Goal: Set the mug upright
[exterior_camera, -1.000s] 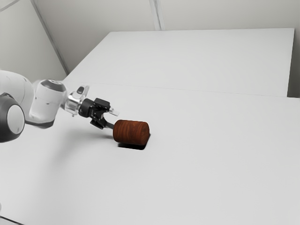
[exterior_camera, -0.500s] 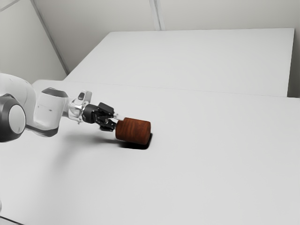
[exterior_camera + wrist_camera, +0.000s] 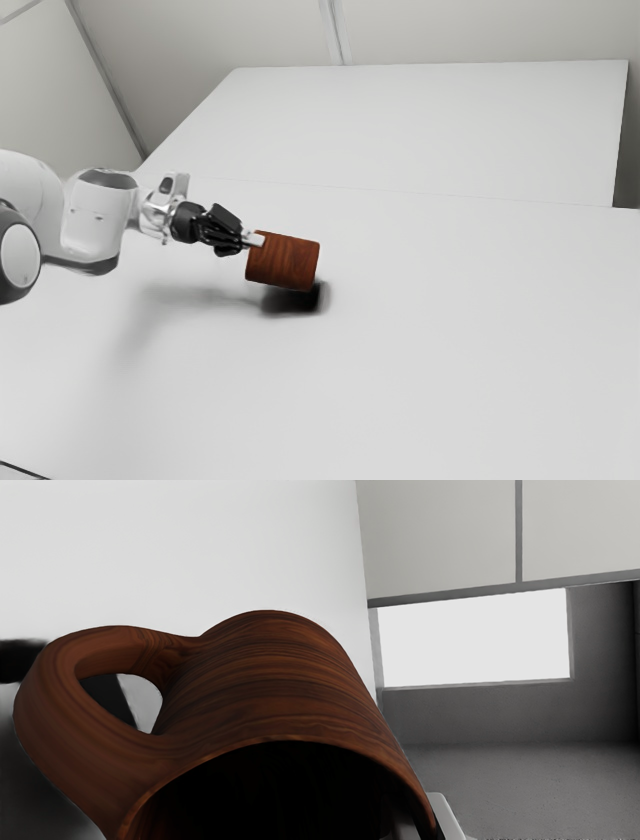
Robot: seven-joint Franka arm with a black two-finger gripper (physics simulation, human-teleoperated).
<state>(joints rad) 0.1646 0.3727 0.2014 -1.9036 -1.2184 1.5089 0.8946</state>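
Right at the mouth of the mug [image 3: 270, 700], the gripper [image 3: 252, 241] had its fingers [image 3: 446, 814] pinched close together with just the mug's wall between them, so yeah, it was holding the mug by the rim. One finger sat on the outside, and you could make out a bit of the other one inside the dark opening. The arm [image 3: 95, 222] behind it came in from the exterior view's left. The mug's mouth faced back toward the gripper, and the chunky curved handle [image 3: 47, 695] stuck out from one side of the body. As for the mug itself, reddish-brown wood grain all over, and definitely not upright: it was on its side in the air, with the base end pointing to the exterior view's right and dipping slightly lower than the mouth. Looked lifted off the worktop [image 3: 450, 330] to me, with a soft dark shadow [image 3: 300, 299] under it. Past that, the plain whitish worktop ran back to a thin line, and beyond the line was another pale flat surface [image 3: 430, 130]. Furthest off were light walls [image 3: 480, 30], plus, in the wrist view, a bright white rectangle [image 3: 475, 640] set in a grey wall [image 3: 500, 715].
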